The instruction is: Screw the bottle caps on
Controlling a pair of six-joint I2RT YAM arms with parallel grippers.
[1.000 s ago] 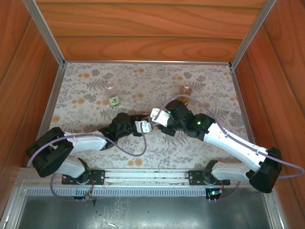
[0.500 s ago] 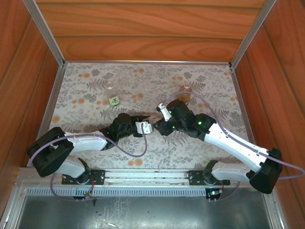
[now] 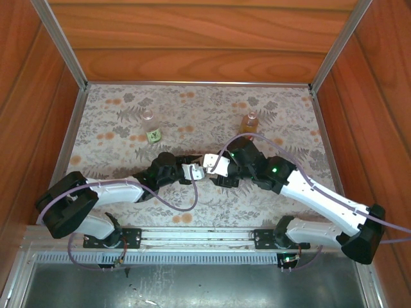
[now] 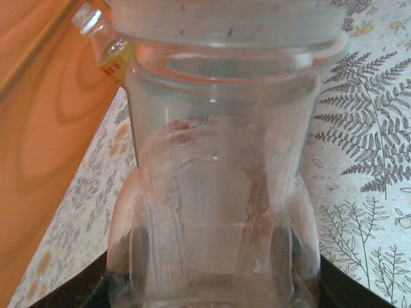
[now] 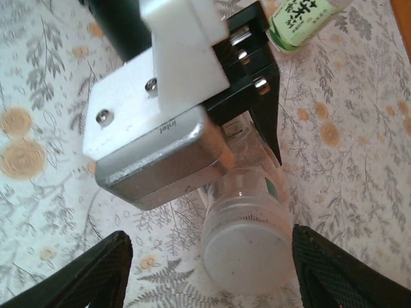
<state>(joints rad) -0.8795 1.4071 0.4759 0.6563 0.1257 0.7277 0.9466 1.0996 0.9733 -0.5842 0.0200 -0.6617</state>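
A clear bottle [image 4: 218, 192] is held in my left gripper [image 3: 194, 171], which is shut on its body; the dark fingers [image 4: 302, 282] show through the plastic. A white cap [image 5: 247, 253] sits on that bottle's neck [image 4: 225, 70]. My right gripper [image 5: 210, 256] is open, its black fingers [image 5: 343, 269] standing apart on either side of the cap without touching it. In the top view the right gripper [image 3: 210, 168] faces the left one at the mat's middle. A green-label bottle [image 3: 153, 131] stands at the back left and an amber bottle [image 3: 249, 122] at the back right.
The flowered mat [image 3: 282, 109] covers the floor of a wooden box with high walls [image 3: 192, 38]. The left arm's camera housing [image 5: 154, 141] hangs just above the held bottle. The green-label bottle [image 5: 302, 19] lies beyond it; the amber bottle [image 4: 106, 42] is near the back wall.
The right gripper has turned and shifted a little beside the left gripper, so its fingers now flank the capped bottle. The left arm has barely moved.
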